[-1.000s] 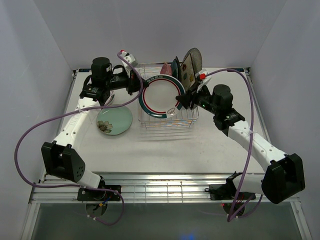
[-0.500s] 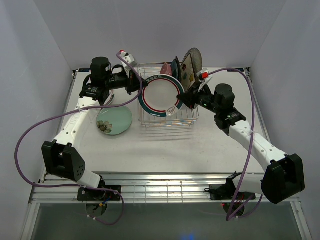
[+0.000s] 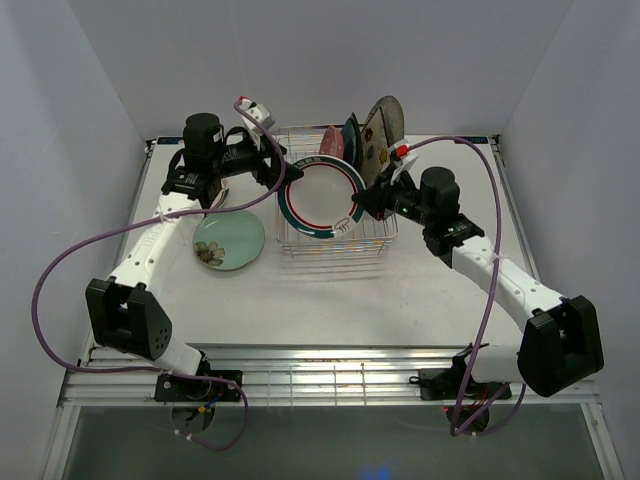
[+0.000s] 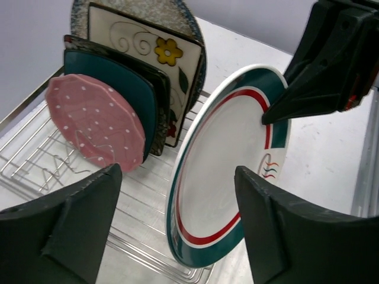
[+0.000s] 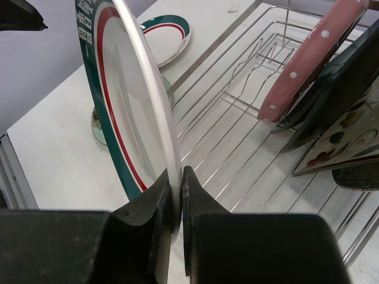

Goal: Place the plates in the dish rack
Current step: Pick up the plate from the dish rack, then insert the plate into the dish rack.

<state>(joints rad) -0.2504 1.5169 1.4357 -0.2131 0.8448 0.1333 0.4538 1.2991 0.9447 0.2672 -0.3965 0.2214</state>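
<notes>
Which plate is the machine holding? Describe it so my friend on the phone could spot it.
Find the silver wire dish rack at the back of the table. Above its near end a round plate is held tilted, pinched at the rim by the right pincer. Unlike the pink dotted plate packed at the far end, it is white with a teal rim and red ring.

White teal-rimmed plate [image 3: 318,200] is held tilted above the dish rack [image 3: 335,248], right gripper [image 3: 359,207] at its rim. Mint floral plate [image 3: 228,241] lies flat left of the rack.
</notes>
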